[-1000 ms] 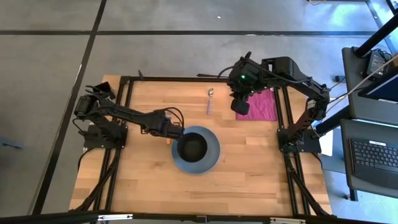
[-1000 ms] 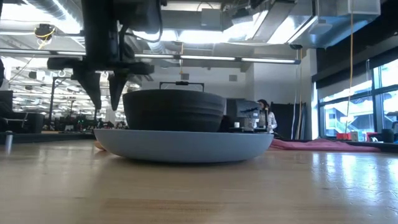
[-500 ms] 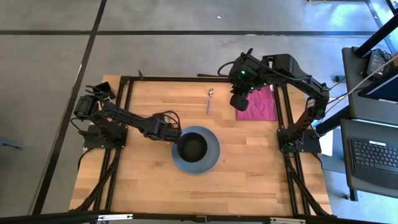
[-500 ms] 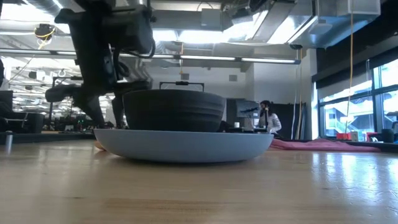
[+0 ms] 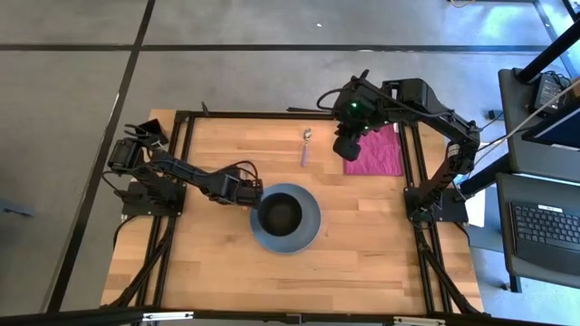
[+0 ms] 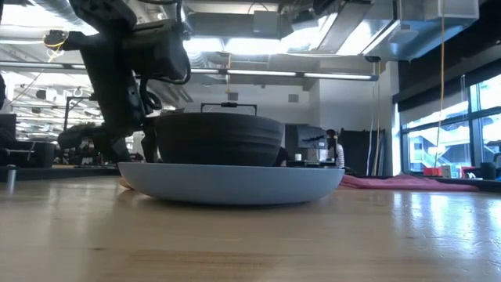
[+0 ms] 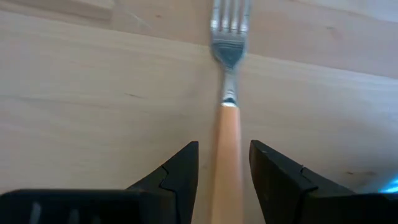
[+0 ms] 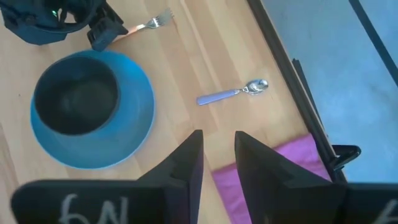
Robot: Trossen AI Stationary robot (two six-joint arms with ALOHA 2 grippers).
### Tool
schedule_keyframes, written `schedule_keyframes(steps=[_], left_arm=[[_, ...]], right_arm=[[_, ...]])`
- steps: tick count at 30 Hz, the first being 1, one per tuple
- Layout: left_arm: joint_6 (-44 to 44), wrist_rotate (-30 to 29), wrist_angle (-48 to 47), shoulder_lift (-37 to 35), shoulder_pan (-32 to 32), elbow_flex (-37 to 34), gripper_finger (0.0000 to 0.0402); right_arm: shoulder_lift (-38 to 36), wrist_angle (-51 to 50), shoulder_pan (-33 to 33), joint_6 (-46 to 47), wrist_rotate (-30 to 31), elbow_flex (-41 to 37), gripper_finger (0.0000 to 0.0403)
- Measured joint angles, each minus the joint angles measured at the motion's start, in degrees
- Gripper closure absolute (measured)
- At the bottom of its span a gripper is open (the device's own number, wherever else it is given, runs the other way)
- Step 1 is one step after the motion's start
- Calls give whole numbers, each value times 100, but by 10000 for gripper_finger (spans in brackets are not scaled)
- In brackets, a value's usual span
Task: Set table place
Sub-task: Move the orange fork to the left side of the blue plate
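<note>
The left gripper (image 7: 222,180) was found lowered at the left rim of the round grey-blue plate (image 5: 310,231), its fingers parted narrowly around the orange-handled metal fork (image 7: 227,93) lying flat on the light wooden plank table (image 5: 217,263); whether the handle was gripped could not be told. A black bowl (image 5: 280,214) was seated on that plate. The right gripper (image 8: 217,158), slightly open and empty, was held raised over the far right, above a magenta cloth (image 5: 381,154), with the purple-handled metal spoon (image 5: 305,147) lying just left of it.

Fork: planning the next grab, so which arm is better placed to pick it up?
Left. The left gripper is open with its fingers either side of the fork handle beside the plate. The right gripper hangs over the pink cloth.
</note>
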Motion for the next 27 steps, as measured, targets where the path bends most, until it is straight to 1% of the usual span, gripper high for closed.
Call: schedule_keyframes(steps=[4, 8, 15, 21, 24, 27], left_arm=[[4, 0, 32, 0, 72, -26, 266], [194, -2, 215, 3, 149, -27, 266], [310, 4, 384, 295, 279, -22, 266], [408, -25, 305, 319, 319, -13, 267], [606, -22, 282, 324, 365, -13, 278], [823, -25, 268, 330, 416, -16, 308]], right_arm=[[0, 42, 0, 4, 0, 0, 309], [0, 137, 0, -3, 0, 0, 309], [0, 181, 0, -1, 0, 0, 309], [0, 203, 0, -4, 2, 0, 309], [0, 235, 0, -5, 2, 0, 309], [0, 262, 0, -6, 2, -1, 309]])
